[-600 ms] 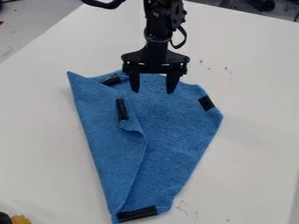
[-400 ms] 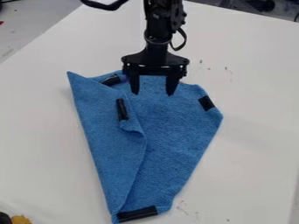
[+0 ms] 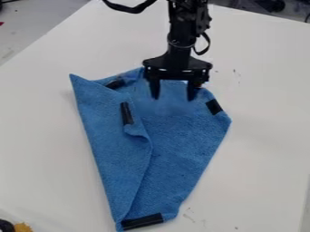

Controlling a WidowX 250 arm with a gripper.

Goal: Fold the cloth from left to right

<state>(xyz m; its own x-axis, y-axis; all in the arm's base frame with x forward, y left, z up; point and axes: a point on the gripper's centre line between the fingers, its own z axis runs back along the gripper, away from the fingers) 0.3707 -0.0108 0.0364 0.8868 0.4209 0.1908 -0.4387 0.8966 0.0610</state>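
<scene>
We take this for a robotics lab or workshop (we can't tell which): a jointed black robot arm (image 3: 181, 27) with a looping cable (image 3: 130, 8) hangs over a white tabletop (image 3: 260, 136) bearing small dark marks (image 3: 189, 215), and dark equipment (image 3: 270, 4) shows beyond the far edge.

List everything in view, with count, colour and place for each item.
Blue fabric cloth: one, blue, mid-table, its picture-left side folded inward
Rectangular black strips: four, black, on the cloth: upper left, on the folded flap, right edge, bottom end
Flat white tabletop: one, white, under the cloth
Small dark marks: several, dark, on the tabletop, upper right and lower right of the cloth
Yellow-orange object: one, partly cut off, bottom-left corner, beside a black object
Robot arm: one, black, entering from the top edge
Two-finger claw: one, black, over the cloth's upper part, fingers apart
</scene>
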